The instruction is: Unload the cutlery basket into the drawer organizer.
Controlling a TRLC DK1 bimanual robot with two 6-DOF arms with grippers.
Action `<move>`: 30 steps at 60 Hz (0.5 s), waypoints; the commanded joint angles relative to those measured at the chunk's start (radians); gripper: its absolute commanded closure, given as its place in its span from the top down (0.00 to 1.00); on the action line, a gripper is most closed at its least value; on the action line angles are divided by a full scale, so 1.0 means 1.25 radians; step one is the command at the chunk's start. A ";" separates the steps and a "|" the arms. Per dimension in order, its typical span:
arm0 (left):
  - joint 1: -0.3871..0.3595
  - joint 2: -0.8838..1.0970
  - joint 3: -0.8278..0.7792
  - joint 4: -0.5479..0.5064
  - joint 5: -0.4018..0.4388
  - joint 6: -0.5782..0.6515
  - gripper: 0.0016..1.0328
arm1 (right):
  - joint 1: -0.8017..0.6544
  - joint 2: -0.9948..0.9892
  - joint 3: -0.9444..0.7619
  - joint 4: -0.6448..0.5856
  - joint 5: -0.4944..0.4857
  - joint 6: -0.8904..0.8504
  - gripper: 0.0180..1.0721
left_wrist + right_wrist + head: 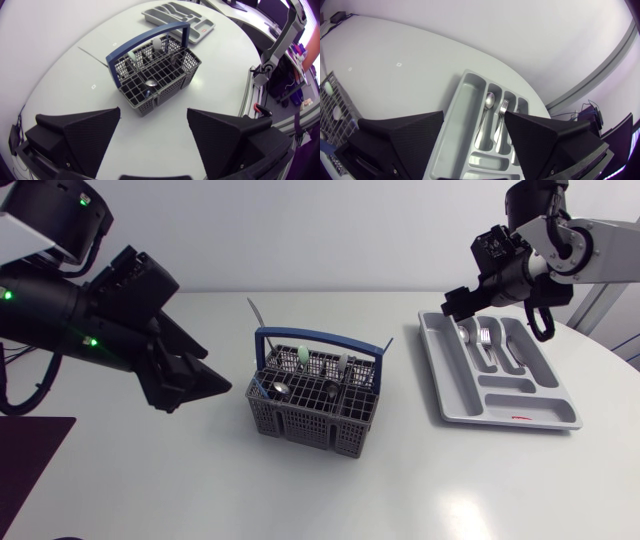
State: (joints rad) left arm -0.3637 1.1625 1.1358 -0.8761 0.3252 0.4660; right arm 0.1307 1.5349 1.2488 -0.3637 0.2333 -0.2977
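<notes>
Hovering just left of basket [300, 418], left gripper [154, 117] released, fingers spread, nothing between. Basket mid-table, blue handle upright, cutlery inside. Right gripper [474, 116] released above organizer [530, 412] at table's right; spoon [489, 101], fork [503, 106] in neighbouring slots.

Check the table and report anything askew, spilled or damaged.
Nothing stands out. The cutlery basket stands upright with cutlery inside. The drawer organizer lies flat, with a spoon and a fork each lengthwise in its own slot. Nothing is spilled on the table.
</notes>
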 commanded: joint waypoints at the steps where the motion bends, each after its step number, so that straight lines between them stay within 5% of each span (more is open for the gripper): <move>1: -0.004 -0.023 -0.046 0.028 0.034 0.064 0.95 | 0.037 -0.062 -0.068 0.003 -0.026 -0.031 0.86; 11: 0.033 -0.029 -0.123 0.146 0.120 0.119 0.95 | 0.113 -0.176 -0.163 0.000 -0.081 -0.047 0.86; 30: 0.048 -0.032 -0.284 0.419 0.141 0.182 0.95 | 0.304 -0.353 -0.317 -0.005 -0.113 -0.040 0.86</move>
State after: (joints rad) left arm -0.3141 1.1320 0.8280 -0.4015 0.4904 0.6567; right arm 0.4656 1.1240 0.9020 -0.3641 0.0967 -0.3450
